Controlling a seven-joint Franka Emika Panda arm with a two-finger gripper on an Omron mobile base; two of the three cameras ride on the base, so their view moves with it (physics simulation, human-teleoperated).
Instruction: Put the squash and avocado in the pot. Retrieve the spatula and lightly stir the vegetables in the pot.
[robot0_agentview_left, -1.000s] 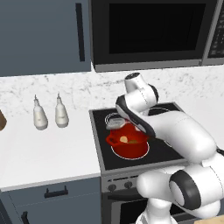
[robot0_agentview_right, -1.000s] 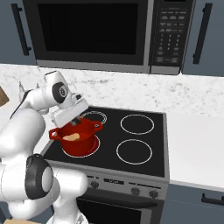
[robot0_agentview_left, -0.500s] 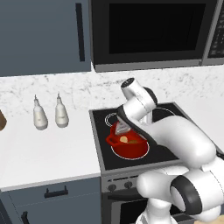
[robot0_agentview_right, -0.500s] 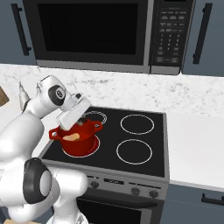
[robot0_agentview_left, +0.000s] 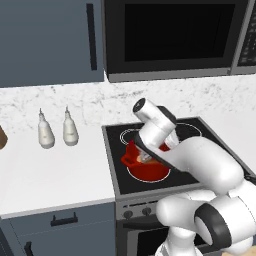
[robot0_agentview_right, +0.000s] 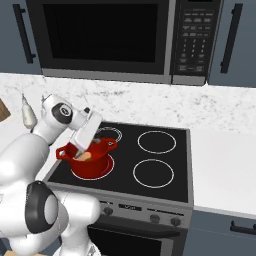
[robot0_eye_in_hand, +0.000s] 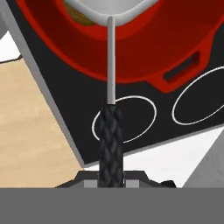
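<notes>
We see the pot (robot0_eye_in_hand: 131, 48) cut off by the top edge of the hand view, and the spatula (robot0_eye_in_hand: 110, 65) head runs out of that edge too, so its slots cannot be made out. From the left base view the arm (robot0_agentview_left: 200, 160) covers much of the pot's inside. A tan bit (robot0_agentview_right: 86, 156) shows in the pot; the avocado we cannot pick out.
</notes>
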